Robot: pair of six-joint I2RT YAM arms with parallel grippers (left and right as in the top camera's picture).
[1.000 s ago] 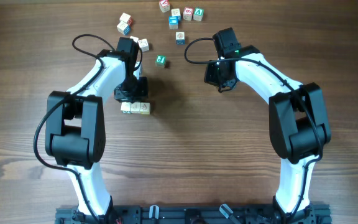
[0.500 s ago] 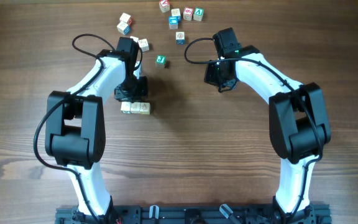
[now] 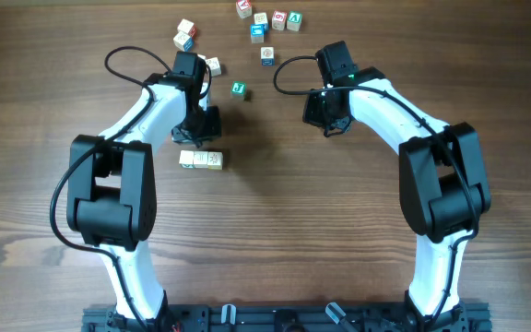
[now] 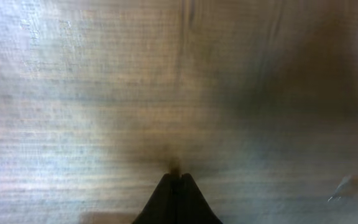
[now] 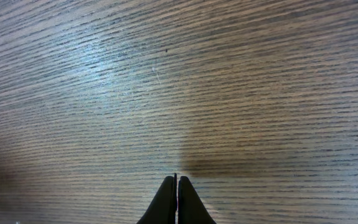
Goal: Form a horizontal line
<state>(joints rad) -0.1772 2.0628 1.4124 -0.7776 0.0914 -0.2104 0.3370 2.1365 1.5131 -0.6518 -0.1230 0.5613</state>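
The horizontal line (image 3: 201,159) is a short row of pale wooden letter cubes touching edge to edge, left of the table's middle in the overhead view. My left gripper (image 3: 197,129) hangs just behind the row, apart from it. In the left wrist view its fingers (image 4: 176,177) are shut and empty over bare wood. My right gripper (image 3: 330,121) is further right, away from the row. Its fingers (image 5: 177,180) are shut and empty in the right wrist view. The row shows in neither wrist view.
Loose letter cubes lie at the far side: a green one (image 3: 238,89), a pale one (image 3: 213,65), two near the left (image 3: 186,35), a blue one (image 3: 266,56) and a cluster (image 3: 270,19) at the back edge. The table (image 3: 302,221) is wood.
My left gripper has lifted back a little from the row, leaving a gap. The row and the right arm have not moved.
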